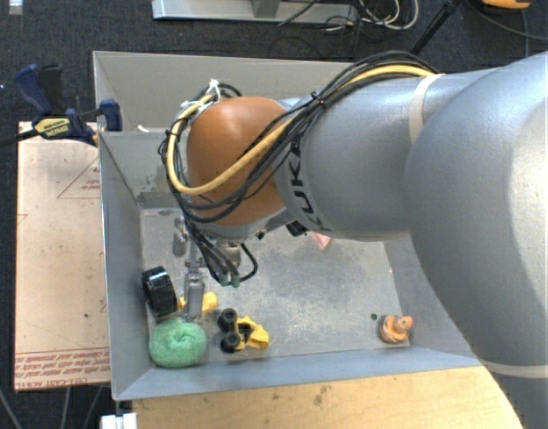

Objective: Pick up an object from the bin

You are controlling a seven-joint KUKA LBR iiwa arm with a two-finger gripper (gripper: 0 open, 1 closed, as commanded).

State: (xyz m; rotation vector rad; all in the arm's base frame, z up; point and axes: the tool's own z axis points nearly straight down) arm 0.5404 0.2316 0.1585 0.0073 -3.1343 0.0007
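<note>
My gripper [194,300] hangs below the orange cover in the bin's front left part. Its tip is low, just above a green fuzzy ball [177,343] lying in the front left corner. A black blocky object [159,291] sits immediately to its left. To its right, a small yellow piece [209,303] lies against the tip. A yellow toy vehicle with black wheels [240,333] rests a little further right along the front wall. Nothing shows as held.
A small orange figure [396,329] stands near the front right wall. A pink scrap [323,239] peeks out from under the arm. The arm and its cables cover the bin's back and right side.
</note>
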